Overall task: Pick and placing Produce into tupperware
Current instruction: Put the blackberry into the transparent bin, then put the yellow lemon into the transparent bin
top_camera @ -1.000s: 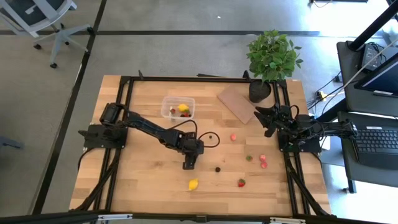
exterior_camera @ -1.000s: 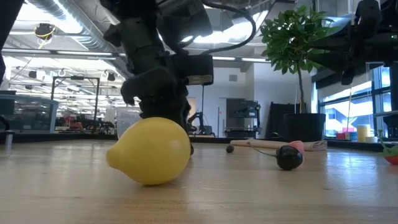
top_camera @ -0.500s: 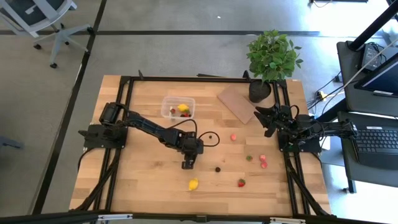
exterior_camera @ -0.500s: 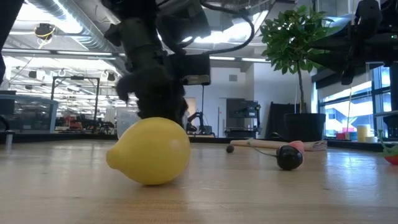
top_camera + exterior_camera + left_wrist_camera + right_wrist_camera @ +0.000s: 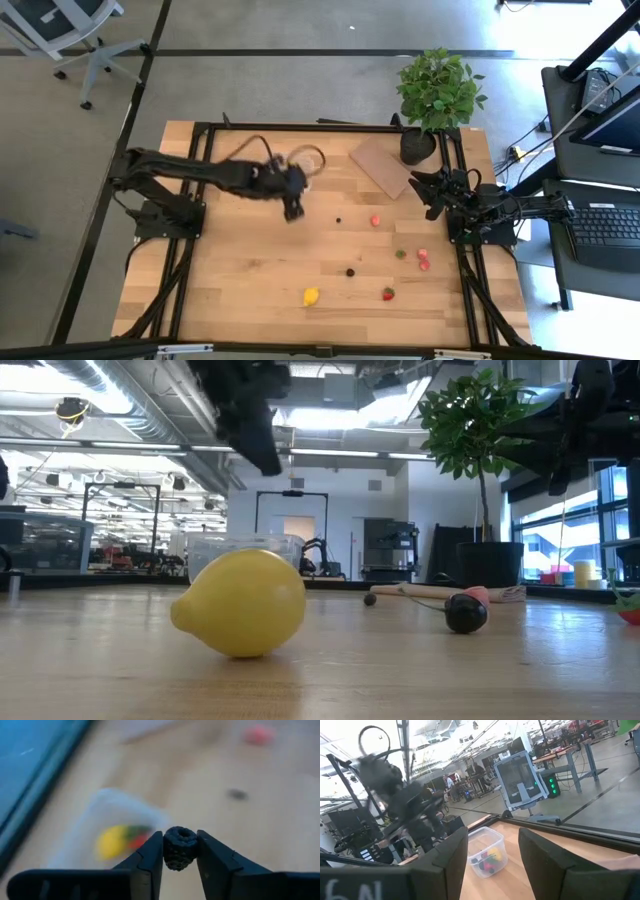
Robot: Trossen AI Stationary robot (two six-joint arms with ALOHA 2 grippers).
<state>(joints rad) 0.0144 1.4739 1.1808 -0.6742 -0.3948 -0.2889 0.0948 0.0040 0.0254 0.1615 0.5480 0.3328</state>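
Left pincer point(image 5: 180, 851), closed on a dark berry point(image 5: 179, 848), hangs upper centre beside the tupperware point(image 5: 487, 851). Right pincer point(image 5: 428, 190) gapes empty at right edge. Lemon point(image 5: 311, 296) lies lower centre of tabletop point(image 5: 240, 280).

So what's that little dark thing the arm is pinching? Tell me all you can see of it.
It is a dark berry, small, roundish and bumpy like a blackberry, with a hollow dimple on its top end. The left gripper holds it, one dark finger pressed on each side, and nothing else touches it. It hangs in the air above the wooden table, close to the clear tupperware, which already holds yellow and red pieces.
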